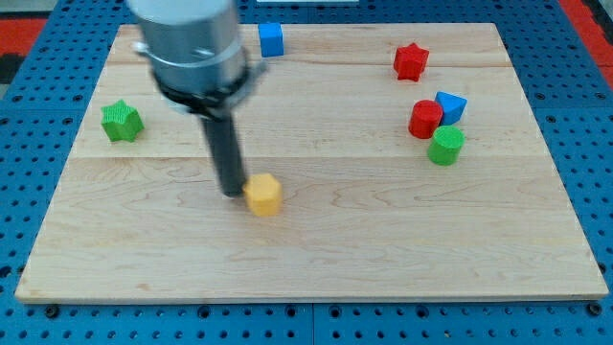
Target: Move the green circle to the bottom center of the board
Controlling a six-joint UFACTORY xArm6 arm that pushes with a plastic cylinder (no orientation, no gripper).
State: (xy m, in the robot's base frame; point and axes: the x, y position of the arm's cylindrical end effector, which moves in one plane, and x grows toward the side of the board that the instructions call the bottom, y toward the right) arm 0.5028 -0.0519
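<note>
The green circle is a short green cylinder at the view's right, touching a red cylinder and next to a blue block. My tip is at the end of the dark rod near the board's middle left, right beside a yellow block on its left side. The tip is far to the left of the green circle.
A green star-like block sits at the view's left. A blue cube is near the top edge. A red star is at the top right. The wooden board lies on a blue pegboard.
</note>
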